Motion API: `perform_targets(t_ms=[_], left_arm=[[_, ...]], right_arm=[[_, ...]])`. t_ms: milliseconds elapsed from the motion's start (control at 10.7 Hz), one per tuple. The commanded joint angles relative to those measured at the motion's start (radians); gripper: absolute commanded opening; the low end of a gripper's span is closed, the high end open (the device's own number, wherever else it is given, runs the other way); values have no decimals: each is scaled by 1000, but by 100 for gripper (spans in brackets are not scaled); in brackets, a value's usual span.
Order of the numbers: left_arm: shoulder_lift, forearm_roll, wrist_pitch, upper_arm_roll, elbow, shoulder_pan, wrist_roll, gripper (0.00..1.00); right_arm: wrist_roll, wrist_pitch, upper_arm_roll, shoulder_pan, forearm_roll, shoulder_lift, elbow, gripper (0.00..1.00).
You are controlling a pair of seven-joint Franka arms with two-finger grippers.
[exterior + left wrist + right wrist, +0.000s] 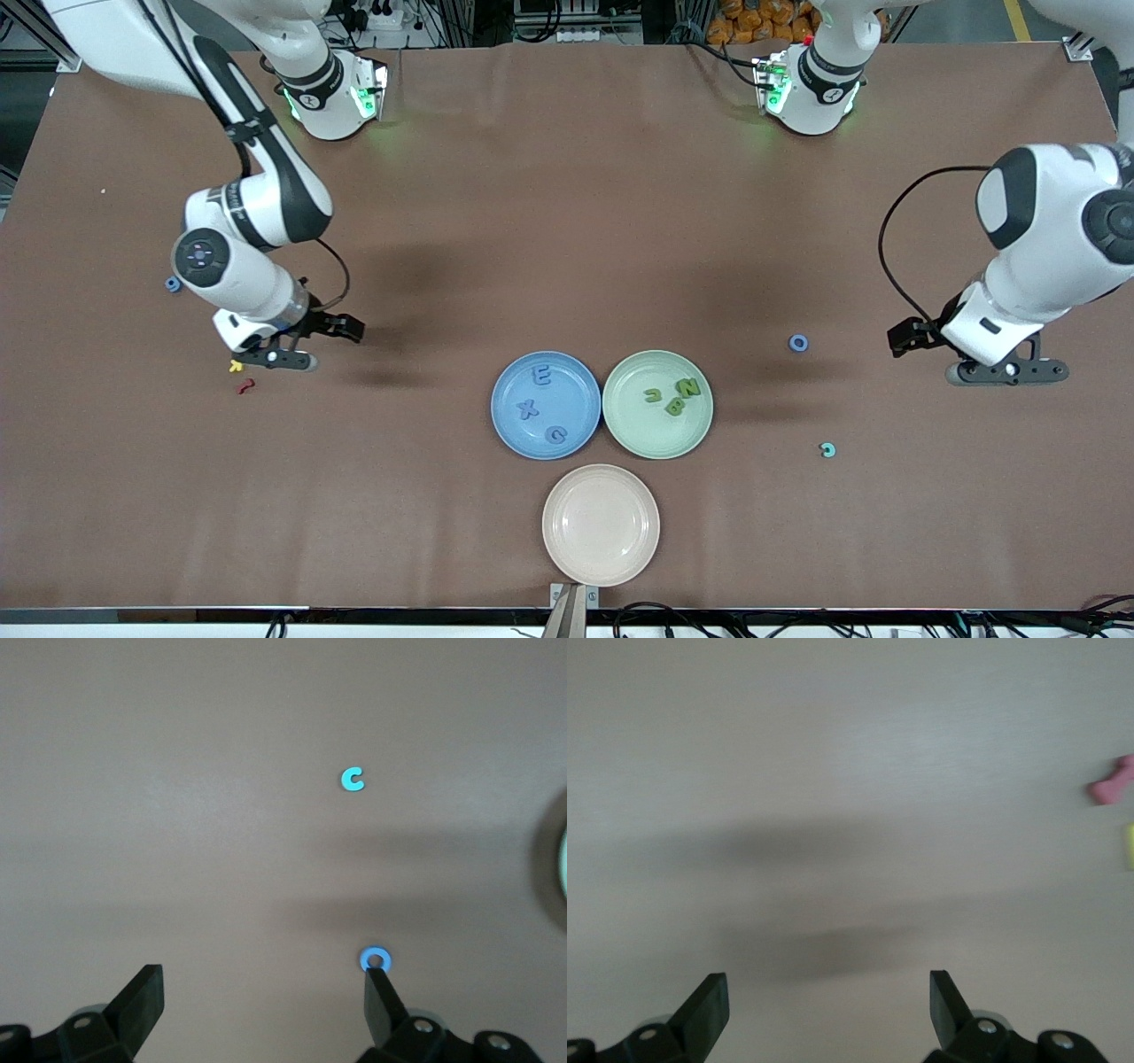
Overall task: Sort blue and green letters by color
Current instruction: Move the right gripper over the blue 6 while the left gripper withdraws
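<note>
Nearest to the front camera, an empty pink plate [601, 525], just in front of the blue plate [509, 432], the landmark here. On the blue plate already three blue letters [529, 408]; touching it, toward the left arm's end, a green plate [700, 430] with three green letters [675, 395]. Still loose on the counter [567, 221]: a teal C [827, 450] and a blue O [798, 343] toward the left arm's end from the blue plate, another blue O [172, 284] well apart toward the right arm's end. Probably light, stiff, small pieces; best pinched across the outer edges, likely to slide if pushed. Left hand [1005, 371] high above the counter beside the loose O, fingers apart, nothing held. Right hand [285, 357] also spread and empty, over a yellow K [235, 365] and a red squiggle [244, 386], both not to be sorted. Nothing in the way of either O.
</note>
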Motion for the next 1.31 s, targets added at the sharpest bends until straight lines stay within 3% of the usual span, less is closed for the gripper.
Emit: perform_targets(t_ms=[0, 186, 373, 653, 839, 1026, 1212], left_arm=[[-87, -75, -107, 5, 34, -18, -27, 100], [-87, -77, -245, -1, 148, -16, -27, 100], [-96, -76, -340, -9, 209, -10, -24, 100], [-94, -73, -515, -21, 337, -8, -12, 100], [-87, -68, -595, -24, 418, -11, -11, 100], [-81, -70, -609, -26, 440, -19, -17, 100], [-81, -68, -610, -26, 456, -16, -11, 100]], right_arm=[[-203, 13, 13, -177, -15, -44, -73, 100], [-450, 14, 14, -342, -13, -35, -95, 100], [-576, 8, 13, -438, -16, -31, -119, 100], [-969, 16, 11, -605, -18, -16, -136, 100], [-1048, 92, 11, -676, -134, -16, -177, 100], [-1048, 291, 10, -737, -237, -8, -286, 100], [-1046, 321, 10, -792, -310, 8, -304, 100]])
